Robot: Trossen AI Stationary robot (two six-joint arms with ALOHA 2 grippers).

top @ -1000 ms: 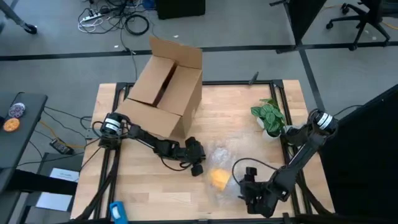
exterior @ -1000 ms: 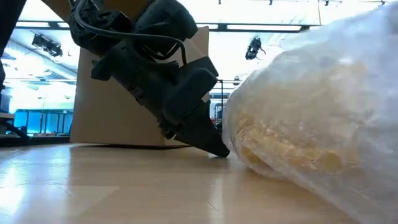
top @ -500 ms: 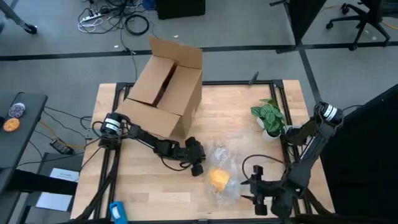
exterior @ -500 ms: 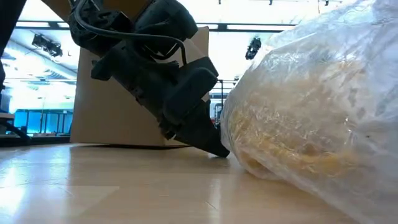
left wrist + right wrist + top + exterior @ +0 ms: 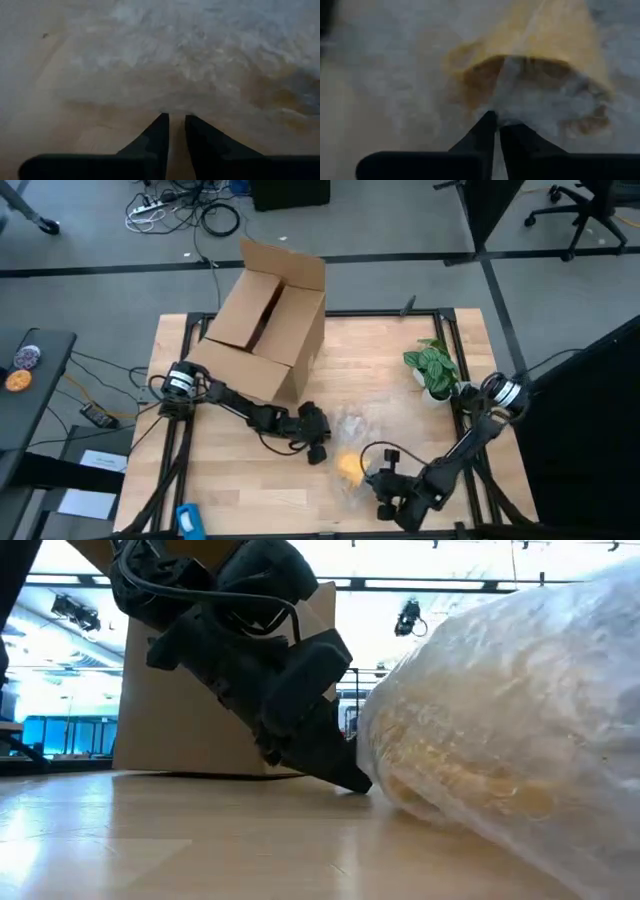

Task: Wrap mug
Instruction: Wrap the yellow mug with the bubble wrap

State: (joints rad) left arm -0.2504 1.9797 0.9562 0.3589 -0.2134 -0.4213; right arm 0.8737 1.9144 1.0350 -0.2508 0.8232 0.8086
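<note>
The yellow-orange mug (image 5: 348, 467) lies on its side on the table, with the crinkly clear plastic sheet (image 5: 352, 425) over and around it. In the right wrist view its open mouth (image 5: 530, 75) faces the camera through the plastic. My left gripper (image 5: 322, 450) sits low at the sheet's left edge, its fingers all but together. My right gripper (image 5: 370, 476) is at the mug's right side, shut on the plastic. In the low view the wrapped mug (image 5: 460, 780) fills the right half, with the left gripper (image 5: 358, 783) against it. My left gripper meets the sheet's left edge (image 5: 175, 111) with its fingertips, slanting down from the table's left onto the tabletop. That edge lies on the wood; how many layers are between the fingers I cannot tell. My right gripper pinches a gathered bunch of the plastic (image 5: 506, 114) between its two fingertips, just in front of the mug's mouth. It comes low from the table's right side. The plastic there is crumpled, several layers, and the mug rests on the table.
A large open cardboard box (image 5: 265, 320) stands at the table's far left. A small potted plant (image 5: 432, 367) stands at the far right. A blue object (image 5: 190, 520) lies at the near left corner. Bare wood runs along the near edge.
My right gripper first drew back toward the table's right, then came left to the mug and shut on the plastic. The sheet over the mug puffed up and then settled lower. The mug stayed where it was.
</note>
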